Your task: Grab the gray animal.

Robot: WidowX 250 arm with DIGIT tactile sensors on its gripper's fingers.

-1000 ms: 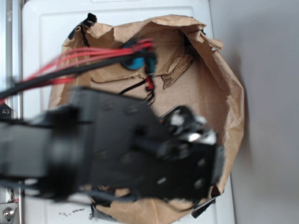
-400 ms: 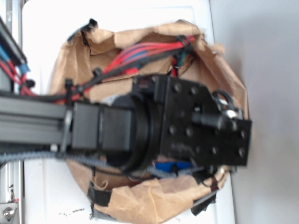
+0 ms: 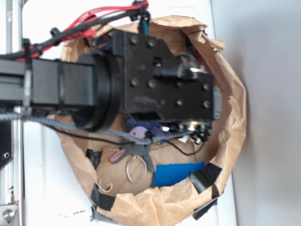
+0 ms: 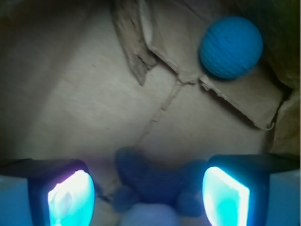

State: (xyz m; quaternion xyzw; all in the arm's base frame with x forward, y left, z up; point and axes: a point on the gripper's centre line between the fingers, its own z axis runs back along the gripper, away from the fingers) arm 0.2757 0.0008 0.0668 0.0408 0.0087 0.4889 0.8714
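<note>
Now gripper [image 4: 148,200] spread wide, holding nothing; gray animal [image 4: 150,186] between fingers, apart from both.

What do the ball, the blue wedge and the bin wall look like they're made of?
The ball looks like felt or knitted wool: matte teal with fine ribbed rows. The blue wedge seems to be felt too, flat, fuzzy and without shine. The bin wall appears to be brown kraft paper, creased and torn, with black tape along the rim.

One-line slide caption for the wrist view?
Open gripper straddles the gray animal on the brown paper floor, teal ball resting beyond.
</note>
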